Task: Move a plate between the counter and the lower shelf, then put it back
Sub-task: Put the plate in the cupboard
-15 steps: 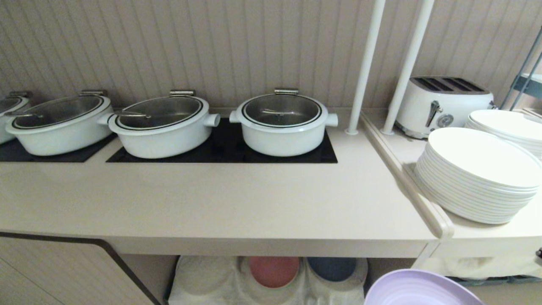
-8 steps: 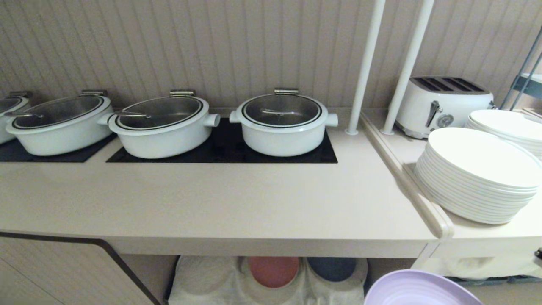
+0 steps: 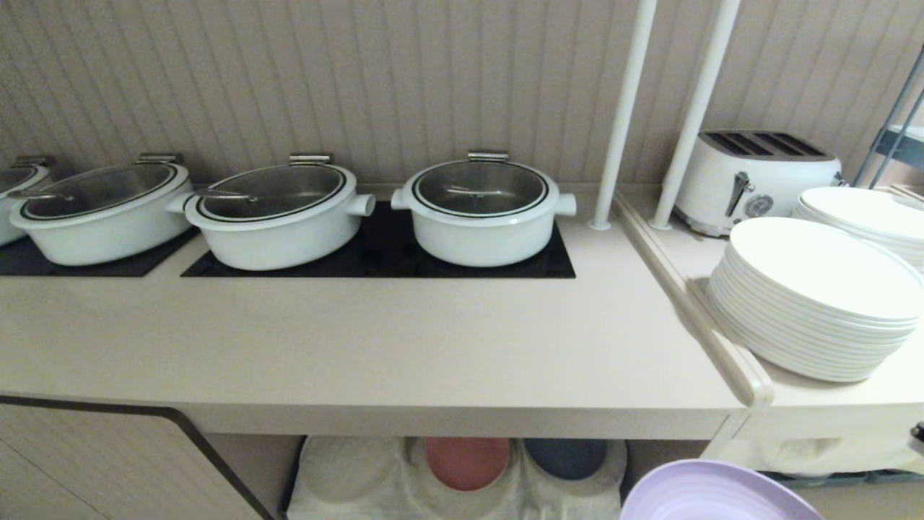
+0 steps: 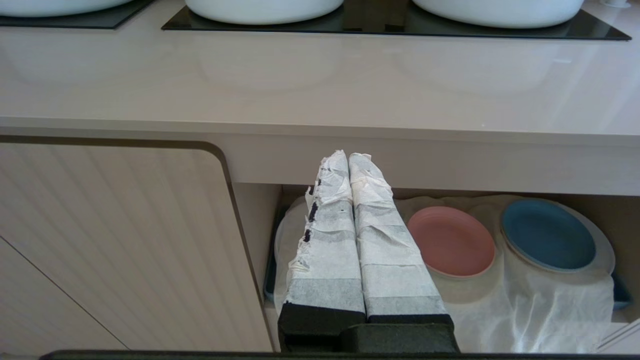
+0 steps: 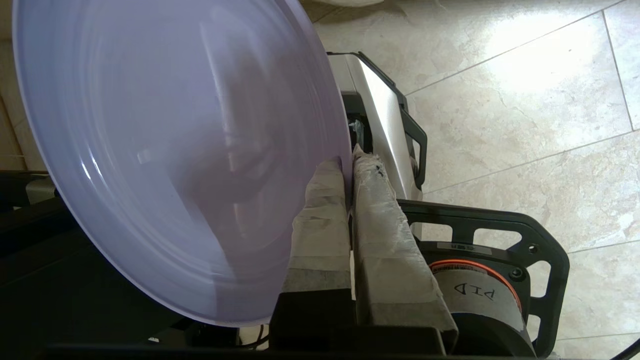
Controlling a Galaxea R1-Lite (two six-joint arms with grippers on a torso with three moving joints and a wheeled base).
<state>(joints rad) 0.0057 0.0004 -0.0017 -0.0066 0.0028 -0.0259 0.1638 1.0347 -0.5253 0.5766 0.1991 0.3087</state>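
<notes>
Standing along the back of the bench (image 3: 404, 339), on black hob panels (image 3: 382, 260), are white lidded pots (image 3: 482, 209), the rightmost of them near the two white poles (image 3: 621, 115) that rise from the bench's back right corner. Beyond a raised divider strip on the right sit a white toaster (image 3: 751, 177) at the back and a stack of white dinner plates (image 3: 816, 303) nearer the front edge, with a second stack behind it. The front half of the bench top carries nothing between the hobs and its thick front edge.

Under that front edge the lower shelf (image 4: 550, 300) opens, lined with a thin white wrinkled cloth. On the cloth lie a salmon-pink plate (image 4: 451, 241) and, just beside it toward the right wall, a dark blue plate (image 4: 547, 235). To the left of the recess is a closed ribbed cupboard door (image 4: 115, 240).

The left gripper (image 4: 348, 159) hangs in front of the recess below the bench's front edge, its two tape-wrapped fingers pressed together with nothing between them, its tips pointing toward the left end of the shelf, apart from the pink plate.

The plate (image 5: 170, 150), pale lilac, is on neither bench nor shelf: it is held in the air in front of and below the bench's front right corner, over the tiled floor (image 5: 525, 100). The right gripper (image 5: 348, 161) is clamped on its rim, one wrapped finger on each face, so the plate stands out past the fingertips, tilted on edge as the wrist camera shows it.
</notes>
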